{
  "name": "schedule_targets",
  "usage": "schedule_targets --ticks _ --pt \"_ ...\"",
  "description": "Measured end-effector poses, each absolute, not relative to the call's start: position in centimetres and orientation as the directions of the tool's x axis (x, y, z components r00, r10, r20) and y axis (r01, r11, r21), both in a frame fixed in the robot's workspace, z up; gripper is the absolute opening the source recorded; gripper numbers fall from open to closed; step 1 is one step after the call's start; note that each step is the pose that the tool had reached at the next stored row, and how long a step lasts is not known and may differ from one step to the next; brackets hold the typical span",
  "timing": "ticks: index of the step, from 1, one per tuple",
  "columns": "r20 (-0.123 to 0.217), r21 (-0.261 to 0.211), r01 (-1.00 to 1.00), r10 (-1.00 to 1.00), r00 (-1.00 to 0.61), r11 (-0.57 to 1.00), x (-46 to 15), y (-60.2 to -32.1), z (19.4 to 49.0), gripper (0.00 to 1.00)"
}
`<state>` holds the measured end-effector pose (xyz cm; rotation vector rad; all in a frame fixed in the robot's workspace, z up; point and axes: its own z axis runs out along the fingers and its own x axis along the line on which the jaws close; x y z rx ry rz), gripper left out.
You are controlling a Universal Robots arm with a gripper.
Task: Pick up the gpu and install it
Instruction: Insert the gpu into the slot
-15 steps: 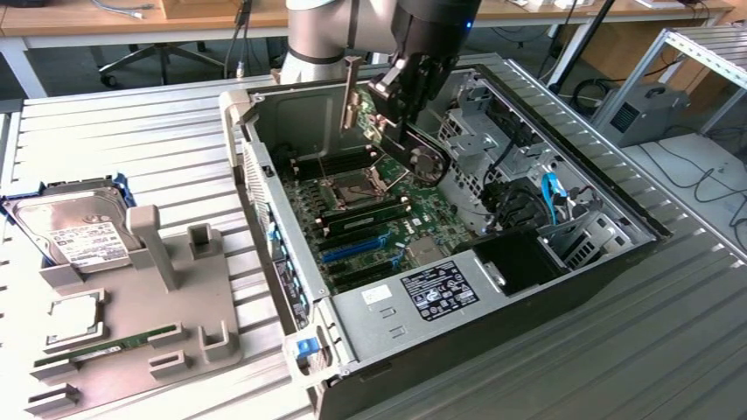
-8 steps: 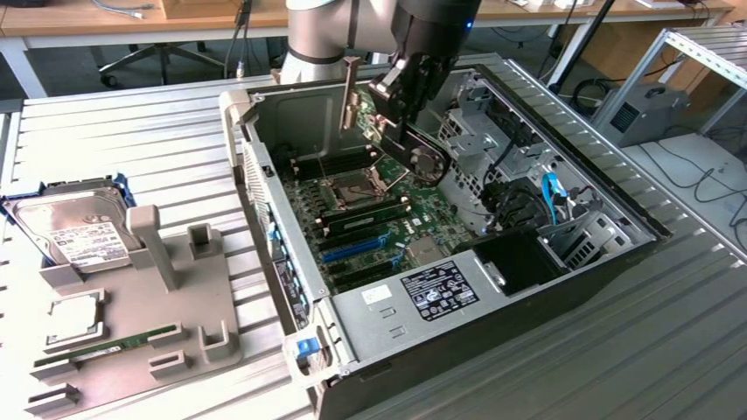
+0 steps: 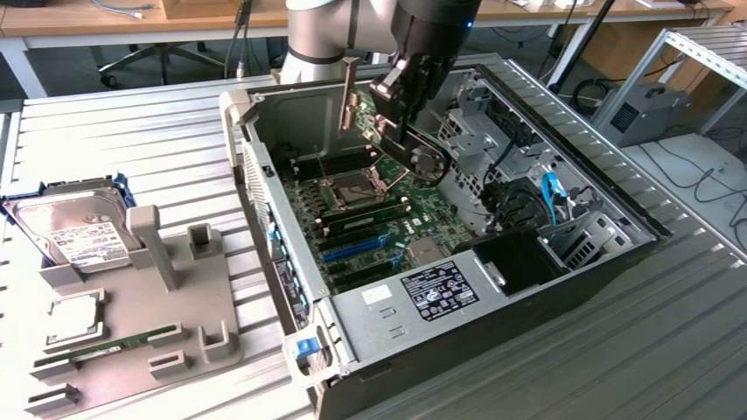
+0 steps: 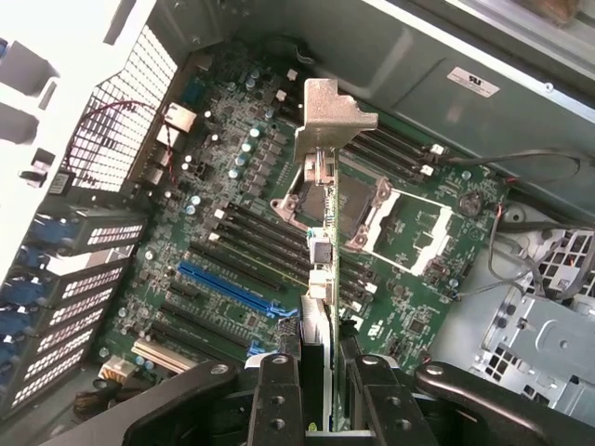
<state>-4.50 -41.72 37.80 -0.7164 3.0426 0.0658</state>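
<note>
The gripper [image 4: 321, 364] stood half-closed, its fingers [image 4: 279, 400] clamped on the gpu [image 3: 411, 150], which hung edge-down above the motherboard [image 3: 362, 219] inside the open case [image 3: 386, 328], with its silver bracket [image 3: 348, 94] toward ten o'clock in the exterior view and the arm [image 3: 327, 31] reaching steeply down from twelve o'clock.

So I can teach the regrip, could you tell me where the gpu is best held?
Pinch the gpu across its two flat faces, at the long edge facing away from the motherboard, coming from above, as the gripper does now. The card is thin and edge-on to the board, so this leaves its slot edge and bracket free.
</note>
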Motion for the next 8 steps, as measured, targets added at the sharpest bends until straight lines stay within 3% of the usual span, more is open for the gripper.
schedule_targets --ticks 8 --pt "-0.024 0.038 -0.465 -0.465 -0.885 0.884 -4.5 -41.72 37.79 0.26"
